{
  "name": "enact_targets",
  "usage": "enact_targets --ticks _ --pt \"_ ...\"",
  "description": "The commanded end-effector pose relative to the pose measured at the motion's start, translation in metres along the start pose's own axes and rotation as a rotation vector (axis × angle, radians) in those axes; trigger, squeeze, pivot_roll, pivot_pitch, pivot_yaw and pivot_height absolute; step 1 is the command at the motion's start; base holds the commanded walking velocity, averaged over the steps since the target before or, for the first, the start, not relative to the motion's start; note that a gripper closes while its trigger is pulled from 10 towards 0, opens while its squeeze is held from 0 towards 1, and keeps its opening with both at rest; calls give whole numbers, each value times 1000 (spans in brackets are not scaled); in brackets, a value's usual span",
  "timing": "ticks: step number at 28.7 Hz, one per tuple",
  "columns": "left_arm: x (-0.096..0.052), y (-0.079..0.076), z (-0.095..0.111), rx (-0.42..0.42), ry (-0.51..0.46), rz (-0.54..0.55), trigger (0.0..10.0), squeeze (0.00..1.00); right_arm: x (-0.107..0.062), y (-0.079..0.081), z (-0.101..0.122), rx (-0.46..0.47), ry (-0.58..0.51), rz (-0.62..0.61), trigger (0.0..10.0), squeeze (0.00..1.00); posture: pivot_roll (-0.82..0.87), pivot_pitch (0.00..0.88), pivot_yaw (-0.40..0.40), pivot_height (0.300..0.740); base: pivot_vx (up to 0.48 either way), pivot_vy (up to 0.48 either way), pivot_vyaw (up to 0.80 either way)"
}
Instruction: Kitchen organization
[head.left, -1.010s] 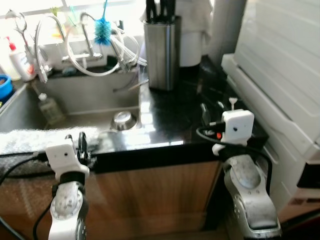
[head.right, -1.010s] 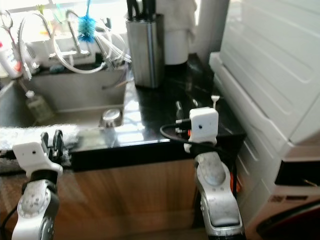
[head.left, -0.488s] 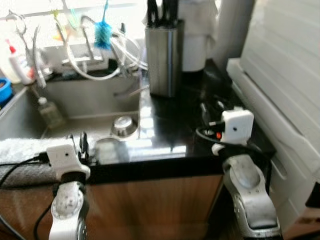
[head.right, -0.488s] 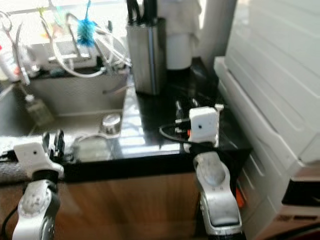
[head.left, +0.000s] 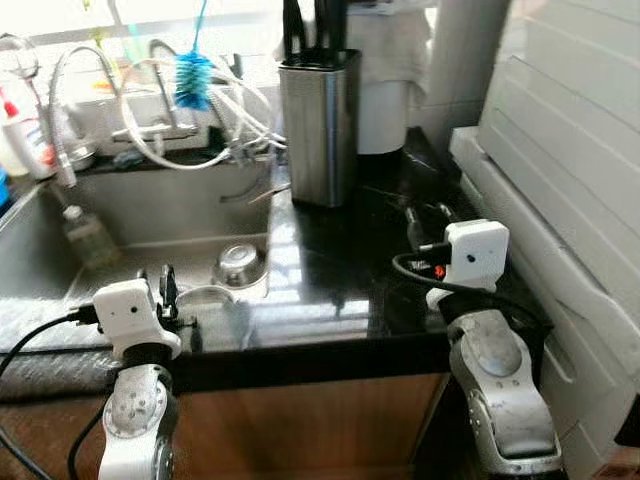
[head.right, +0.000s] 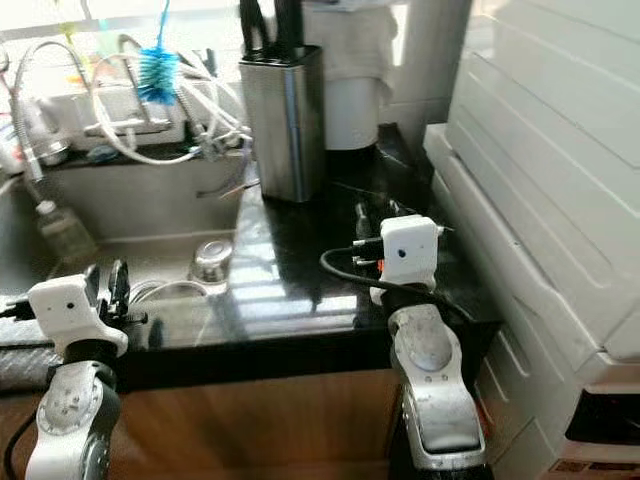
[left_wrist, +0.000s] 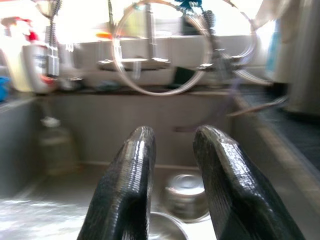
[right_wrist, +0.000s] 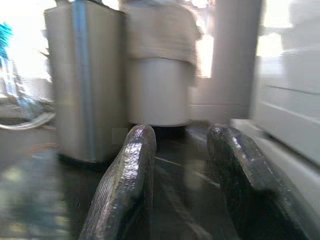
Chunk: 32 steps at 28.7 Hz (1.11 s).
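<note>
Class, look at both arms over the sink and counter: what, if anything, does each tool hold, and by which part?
Nothing is held. The left tool is open above the sink, and the right tool is open over the black counter.

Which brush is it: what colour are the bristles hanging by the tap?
Blue bristles, clearest in the left eye view.

White appliance (head.left: 560, 150) beside counter (head.left: 340, 290)

Right tool (right_wrist: 182, 175): two long black fingers (right_wrist: 127, 185), parted, nothing between them, above the glossy black table (right_wrist: 45, 185). Tall brushed-steel rectangular knife block (right_wrist: 85, 82) standing on the table. Beside it, a white cylindrical container (right_wrist: 160, 95) draped with a white cloth (right_wrist: 162, 35). White panelled appliance (right_wrist: 287, 90) at one edge. Picture blurred.
</note>
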<state>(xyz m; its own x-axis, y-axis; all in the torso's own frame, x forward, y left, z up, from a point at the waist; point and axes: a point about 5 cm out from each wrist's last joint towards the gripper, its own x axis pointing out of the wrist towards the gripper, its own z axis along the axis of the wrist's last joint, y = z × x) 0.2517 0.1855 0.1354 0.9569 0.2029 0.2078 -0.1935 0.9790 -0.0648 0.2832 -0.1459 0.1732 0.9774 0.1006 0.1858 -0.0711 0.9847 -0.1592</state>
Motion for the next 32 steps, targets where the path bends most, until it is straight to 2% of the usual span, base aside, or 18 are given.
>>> enact_targets --ticks 1,6,14,32 --pt "1 8 1 7 1 20 10000 0 4 7 5 20 -15 13 10000 0 -68 0 67 740 270 0 0" --pt "1 8 1 0 -3 15 10000 0 4 5 4 7 0 -9 10000 0 -69 0 69 740 108 0 0" --pt "2 7 1 -5 2 -1 10000 0 9 -16 4 -69 71 -178 10000 0 -70 0 72 740 0 0 0" --pt "2 7 1 -7 3 -3 10000 0 10 -15 5 -78 87 -193 10000 0 -70 0 72 740 0 0 0"
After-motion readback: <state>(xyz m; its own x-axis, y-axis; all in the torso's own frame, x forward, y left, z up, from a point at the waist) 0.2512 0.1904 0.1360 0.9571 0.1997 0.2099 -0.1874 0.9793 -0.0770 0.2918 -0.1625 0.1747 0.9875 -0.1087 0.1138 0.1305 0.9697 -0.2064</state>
